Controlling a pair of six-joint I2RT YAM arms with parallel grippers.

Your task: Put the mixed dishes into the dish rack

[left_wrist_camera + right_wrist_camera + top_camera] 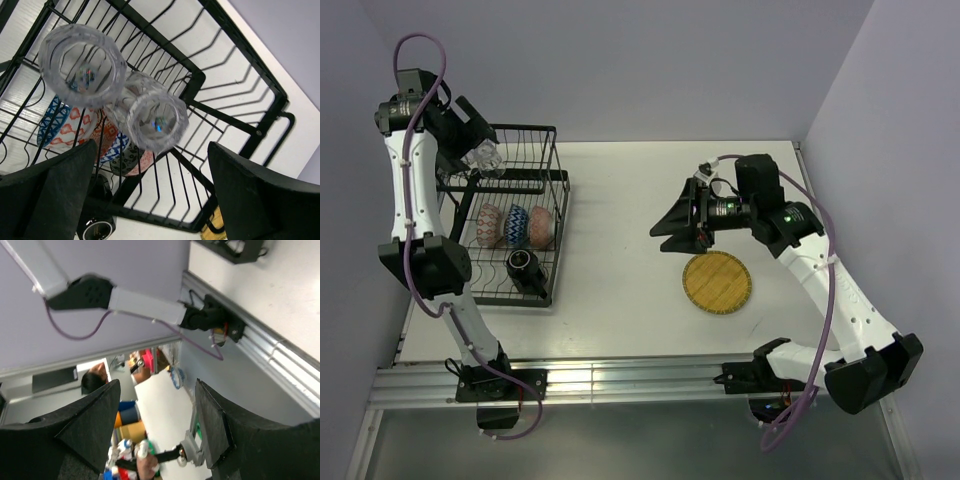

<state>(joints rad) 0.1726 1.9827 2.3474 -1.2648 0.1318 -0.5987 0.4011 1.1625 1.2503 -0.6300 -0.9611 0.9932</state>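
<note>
The black wire dish rack (552,215) stands at the left. Three patterned bowls stand on edge in its lower tier: grey-green (490,225), blue (517,227), orange-red (542,227). The dark mug (523,265) sits in front of them. Two clear glasses (82,65) (156,120) lie in the raised upper basket. My left gripper (470,135) hovers open just above the glasses, touching neither. The yellow plate (717,282) lies flat on the table. My right gripper (675,225) is open and empty, held in the air above and left of the plate.
The white table (620,300) ends at an aluminium rail (620,380) at the near edge. Walls close in behind and on both sides. The right wrist view looks off the table into the room, with the left arm's base (210,320) in sight.
</note>
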